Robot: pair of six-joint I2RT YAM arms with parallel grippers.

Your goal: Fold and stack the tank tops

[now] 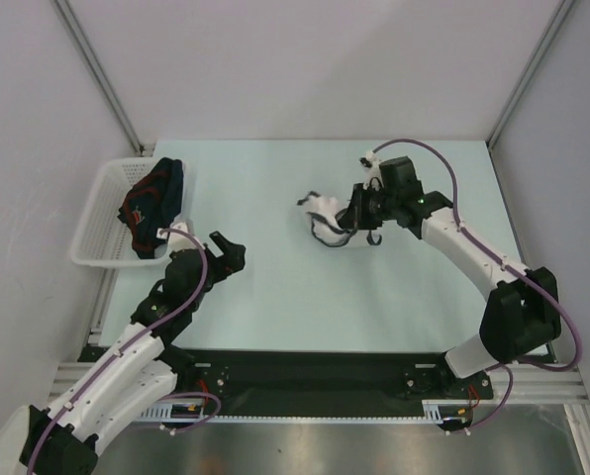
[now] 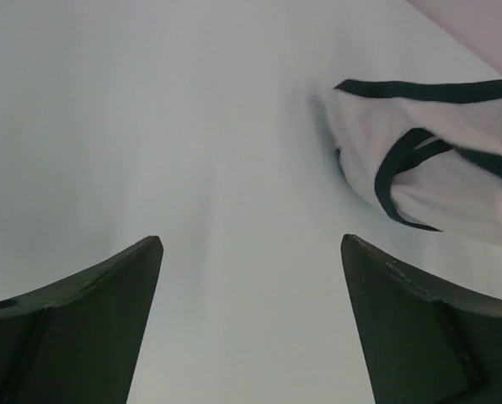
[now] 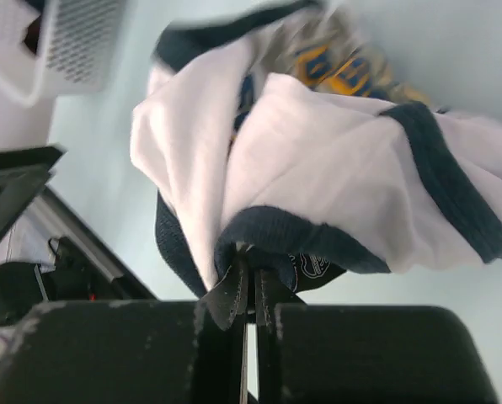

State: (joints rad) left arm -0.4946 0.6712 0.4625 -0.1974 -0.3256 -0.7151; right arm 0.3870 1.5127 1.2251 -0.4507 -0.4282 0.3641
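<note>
The white tank top (image 3: pixel 335 160) is soft matt cloth, the basket (image 1: pixel 97 213) perforated plastic

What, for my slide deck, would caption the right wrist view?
Right pincer shut on the dark trim of the white top, bunched over the table, basket beyond.

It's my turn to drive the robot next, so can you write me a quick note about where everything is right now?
Grippers: the left end effector is open and empty, over the table beside the basket. The right end effector is shut on the dark trim of the white tank top, which is bunched mid-table.
The navy tank top lies crumpled in the basket.
Done: nothing folded or stacked.
Left: fold both, then stack.
</note>
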